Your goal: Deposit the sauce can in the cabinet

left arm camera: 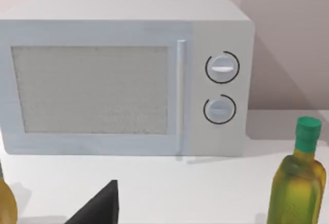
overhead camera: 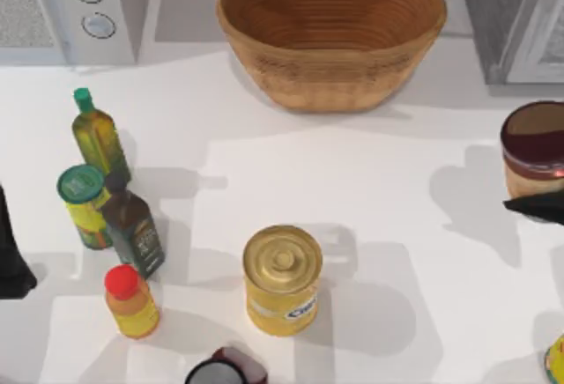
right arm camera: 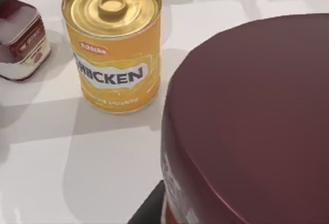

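Item: sauce can (overhead camera: 533,148), at the right edge of the top view, mid-height, maroon top uppermost, label band below; it appears lifted off the white table (overhead camera: 352,190), its shadow falling well to the left on the surface. In the right wrist view the can's dark top (right arm camera: 257,116) looms large and close to the camera. Holder: right gripper (overhead camera: 538,206), a dark wedge just below the can in the top view and touching it; judged closed on the can, though the fingers themselves are mostly out of frame. Destination: cabinet (overhead camera: 520,18), grey unit with pale framed door, upper right corner of the top view, directly above the can in the frame and near it. Step in hand: carrying stage, grasp judged done, deposit not yet made. Next move calls for travel toward the upper right, keeping the can upright and clear of the cabinet's edge. Left gripper (overhead camera: 13,256): parked at the left edge, lower half; finger state cannot be told. Also present: yellow can (overhead camera: 282,280), lower centre.
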You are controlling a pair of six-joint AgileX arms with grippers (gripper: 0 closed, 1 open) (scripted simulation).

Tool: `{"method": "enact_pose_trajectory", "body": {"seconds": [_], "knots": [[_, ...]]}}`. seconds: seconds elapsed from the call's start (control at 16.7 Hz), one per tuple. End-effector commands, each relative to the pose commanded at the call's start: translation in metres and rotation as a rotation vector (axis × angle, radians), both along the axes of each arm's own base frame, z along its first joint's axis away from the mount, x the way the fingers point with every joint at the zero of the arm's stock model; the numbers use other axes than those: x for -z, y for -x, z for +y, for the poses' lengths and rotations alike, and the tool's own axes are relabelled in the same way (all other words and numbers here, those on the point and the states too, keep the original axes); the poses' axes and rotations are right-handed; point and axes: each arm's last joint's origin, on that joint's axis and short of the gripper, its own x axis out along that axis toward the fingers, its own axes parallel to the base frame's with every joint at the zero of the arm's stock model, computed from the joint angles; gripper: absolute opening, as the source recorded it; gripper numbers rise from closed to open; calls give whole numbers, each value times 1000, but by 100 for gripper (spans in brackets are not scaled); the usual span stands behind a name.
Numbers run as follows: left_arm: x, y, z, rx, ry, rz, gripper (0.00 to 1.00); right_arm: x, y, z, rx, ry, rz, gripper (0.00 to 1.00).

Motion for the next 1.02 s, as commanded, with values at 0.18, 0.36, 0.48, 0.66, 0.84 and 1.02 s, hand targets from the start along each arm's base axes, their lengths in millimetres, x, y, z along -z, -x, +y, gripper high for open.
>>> {"method": "enact_pose_trajectory", "body": {"seconds": [0.18, 0.36, 0.48, 0.66, 0.84, 1.02], "knots": [[0, 0, 0, 0, 0, 0, 100, -14, 48, -1, 210, 112, -54, 0], [0, 0, 0, 0, 0, 0, 100, -16, 94, -4, 488, 138, -146, 0], [0, 0, 0, 0, 0, 0, 100, -8, 119, -6, 686, 95, -216, 0], [0, 0, 0, 0, 0, 0, 100, 12, 145, -10, 964, -41, -311, 0], [0, 0, 0, 0, 0, 0, 100, 35, 157, -15, 1185, -223, -385, 0], [0, 0, 0, 0, 0, 0, 100, 53, 160, -18, 1314, -367, -426, 0]]}}
